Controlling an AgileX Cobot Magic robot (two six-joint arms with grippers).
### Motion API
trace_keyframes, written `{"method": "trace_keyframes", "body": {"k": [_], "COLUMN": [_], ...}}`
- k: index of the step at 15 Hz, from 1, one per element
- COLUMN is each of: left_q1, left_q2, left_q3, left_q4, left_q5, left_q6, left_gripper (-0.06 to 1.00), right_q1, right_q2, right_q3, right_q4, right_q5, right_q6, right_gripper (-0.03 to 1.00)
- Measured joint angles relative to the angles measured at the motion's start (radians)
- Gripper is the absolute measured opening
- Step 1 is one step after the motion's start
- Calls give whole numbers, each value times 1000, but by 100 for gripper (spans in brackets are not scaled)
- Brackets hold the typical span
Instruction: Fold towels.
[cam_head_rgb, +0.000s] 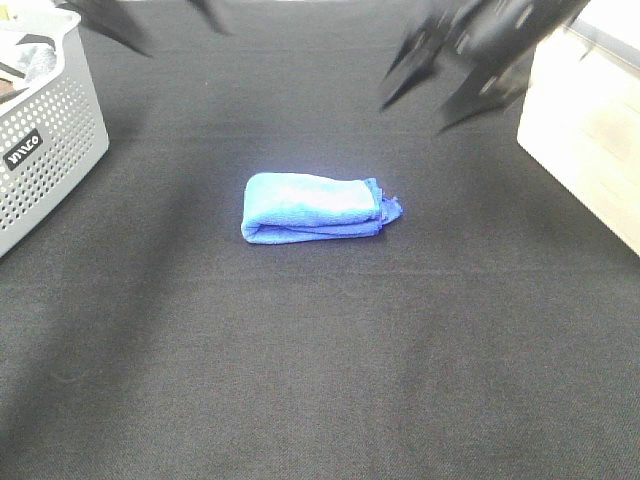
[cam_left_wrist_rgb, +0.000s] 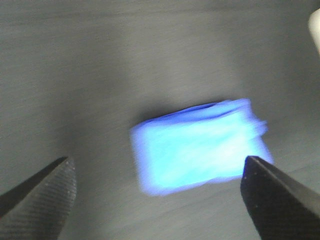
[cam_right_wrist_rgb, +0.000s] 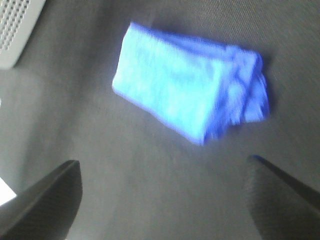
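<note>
The blue towel (cam_head_rgb: 315, 207) lies folded into a small thick rectangle on the black table, its layered hem edges toward the right. It also shows in the left wrist view (cam_left_wrist_rgb: 200, 146) and in the right wrist view (cam_right_wrist_rgb: 185, 82), blurred in both. My left gripper (cam_head_rgb: 165, 22) is at the far left edge of the table, open and empty, well away from the towel. My right gripper (cam_head_rgb: 435, 88) is blurred at the far right, open and empty, above the table beyond the towel. The open fingertips (cam_left_wrist_rgb: 280, 195) frame the towel in both wrist views (cam_right_wrist_rgb: 285, 195).
A perforated grey basket (cam_head_rgb: 45, 140) with grey and dark cloth stands at the far left; its corner shows in the right wrist view (cam_right_wrist_rgb: 15, 25). A pale wooden surface (cam_head_rgb: 590, 130) borders the table on the right. The black table cloth (cam_head_rgb: 320, 380) spreads toward the front.
</note>
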Motion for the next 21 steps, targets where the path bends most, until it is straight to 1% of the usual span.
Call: {"method": "trace_keyframes", "body": {"k": [2,3,4,6,7,8,9,10,11,14,15,17,19,21], "left_q1": [-2,-7,-10,-11,-11,-11,-11,-11,-11,-11,-11,-11,-11,-11], "left_q2": [-83,-164,-225,-383,-478,-626,-729,-786,-947,-1280,-1401,-1615,-1816,-1955], "left_q3": [22,69,118,266,369,540,643,688,851,1122,1201,1314,1405,1475], "left_q4": [63,93,108,115,115,115,115,115,116,117,118,118,118,118], "left_q5": [2,3,3,3,3,3,5,5,6,8,10,11,11,11], "left_q6": [-1,-1,-1,-1,-1,-1,-1,-1,-1,0,7,56,113,159], "left_gripper": [85,85,85,85,85,85,85,85,85,85,85,85,85,85], "right_q1": [1,1,1,1,1,1,1,1,1,1,1,1,1,1], "right_q2": [-75,-129,-170,-272,-333,-443,-527,-572,-700,-954,-1047,-1223,-1401,-1559], "right_q3": [0,0,0,25,66,157,229,272,407,659,739,865,990,1069], "right_q4": [-83,-156,-204,-271,-294,-322,-333,-338,-351,-360,-361,-367,-404,-455], "right_q5": [66,79,80,81,81,81,82,82,89,67,62,52,52,50], "right_q6": [90,147,175,207,211,214,214,215,215,217,217,217,215,215], "right_gripper": [82,82,82,82,82,82,82,82,82,82,82,82,82,82]}}
